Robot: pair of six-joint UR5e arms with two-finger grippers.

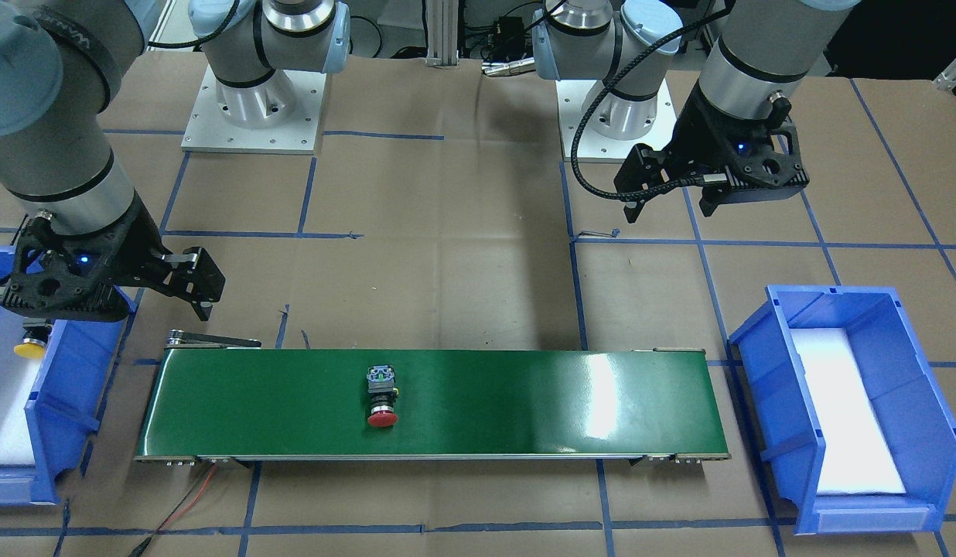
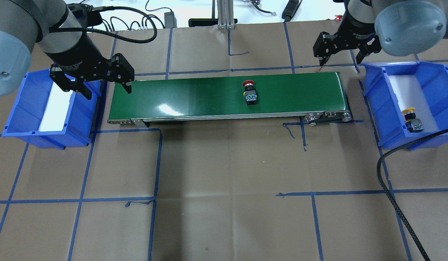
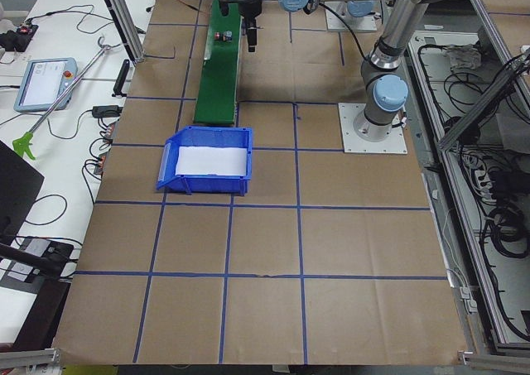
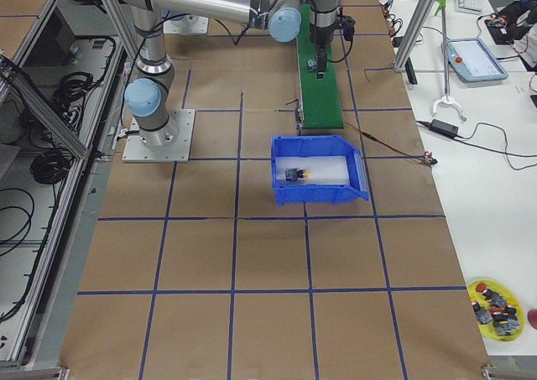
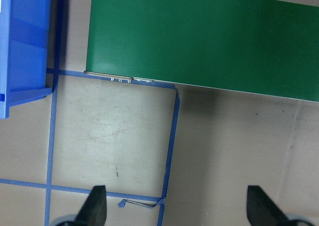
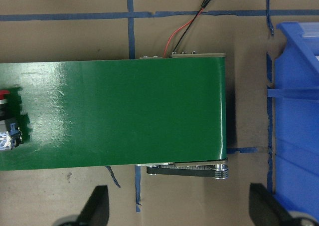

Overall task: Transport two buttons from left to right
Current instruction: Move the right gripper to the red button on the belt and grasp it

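Red button (image 2: 249,92) on its side on green belt (image 2: 195,98), right of middle, cap toward far edge. Yellow button (image 2: 412,119) in right blue bin (image 2: 374,98). Left gripper (image 2: 108,92) raised by belt's left end, near side, jaws spread, empty. Right gripper (image 2: 338,59) raised by belt's right end, jaws spread, empty. Brown-paper worktop (image 2: 224,181) beneath.

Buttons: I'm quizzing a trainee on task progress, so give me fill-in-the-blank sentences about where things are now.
The red button lies on the ___ belt.
The yellow button lies in the bin on the robot's ___ side.
The left gripper and right gripper are both ___.
Missing words: green; right; open.
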